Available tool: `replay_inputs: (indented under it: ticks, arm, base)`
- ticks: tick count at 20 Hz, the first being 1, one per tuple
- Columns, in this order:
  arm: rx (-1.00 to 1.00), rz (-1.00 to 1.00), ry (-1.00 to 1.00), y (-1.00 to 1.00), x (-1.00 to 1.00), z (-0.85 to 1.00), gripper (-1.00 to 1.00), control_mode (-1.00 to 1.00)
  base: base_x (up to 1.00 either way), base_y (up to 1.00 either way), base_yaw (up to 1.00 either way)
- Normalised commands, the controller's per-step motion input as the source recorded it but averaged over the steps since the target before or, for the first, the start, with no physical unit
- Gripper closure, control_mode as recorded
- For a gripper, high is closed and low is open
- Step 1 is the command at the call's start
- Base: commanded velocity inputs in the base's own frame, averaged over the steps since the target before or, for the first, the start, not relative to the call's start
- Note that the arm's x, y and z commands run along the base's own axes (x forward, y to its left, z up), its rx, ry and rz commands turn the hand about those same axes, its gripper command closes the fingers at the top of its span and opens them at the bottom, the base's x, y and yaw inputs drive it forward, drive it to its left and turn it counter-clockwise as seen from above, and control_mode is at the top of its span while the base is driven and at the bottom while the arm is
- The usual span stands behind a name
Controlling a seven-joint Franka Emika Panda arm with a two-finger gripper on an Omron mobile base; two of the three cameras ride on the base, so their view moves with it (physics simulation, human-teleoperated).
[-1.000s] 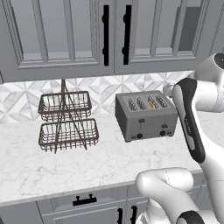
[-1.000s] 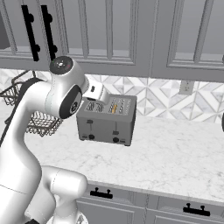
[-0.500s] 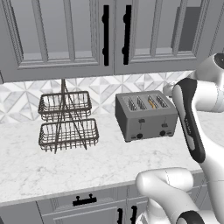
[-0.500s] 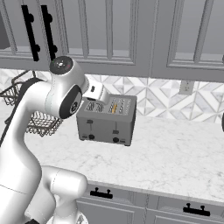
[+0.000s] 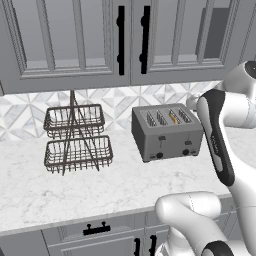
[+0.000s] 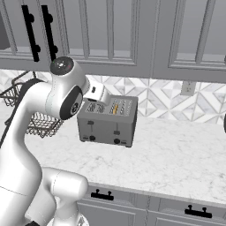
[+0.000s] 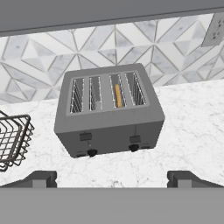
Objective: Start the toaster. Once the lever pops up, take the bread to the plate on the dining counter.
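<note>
The boxy dark-grey metal toaster [image 5: 167,131] with four slots stands on the white bench [image 5: 60,187] with grey veins, close to the back wall. The thin golden-tan slice of bread [image 7: 117,96] sits low inside the third slot from the left, as the hand view shows it. Two small black levers [image 7: 86,136] are on the toaster's front, the left one near the top and the right one lower down, and two black knobs [image 7: 91,152] sit below them.

To the left of the toaster, well apart from it, stands a dark wire rack with two baskets [image 5: 76,138], one above the other. The wall behind is covered in white and grey tiles with a diamond pattern [image 7: 39,57]. A white wall socket [image 6: 188,88] is on those tiles to the right of the toaster. Grey cupboard doors with long black handles [image 5: 120,36] hang above. Grey drawers with black handles [image 6: 102,194] run under the bench edge.

The hand [image 7: 112,180] hangs above the bench in front of the toaster, touching nothing. Its two dark fingertips [image 7: 40,178] seem spread wide, though only their tops show.
</note>
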Motion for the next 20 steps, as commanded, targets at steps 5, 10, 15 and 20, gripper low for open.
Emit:
replay_inputs:
  ticks: [5,10,15,20]
  arm:
    - [0.0,0.0,0.0,0.0,0.0,0.0,-1.0,-1.0]
    - [0.0,0.0,0.0,0.0,0.0,0.0,-1.0,-1.0]
    - [0.0,0.0,0.0,0.0,0.0,0.0,-1.0,-1.0]
    - [0.0,0.0,0.0,0.0,0.0,0.0,-1.0,-1.0]
  base:
    - [0.0,0.0,0.0]
    - [0.0,0.0,0.0]
    - [0.0,0.0,0.0]
    - [0.0,0.0,0.0]
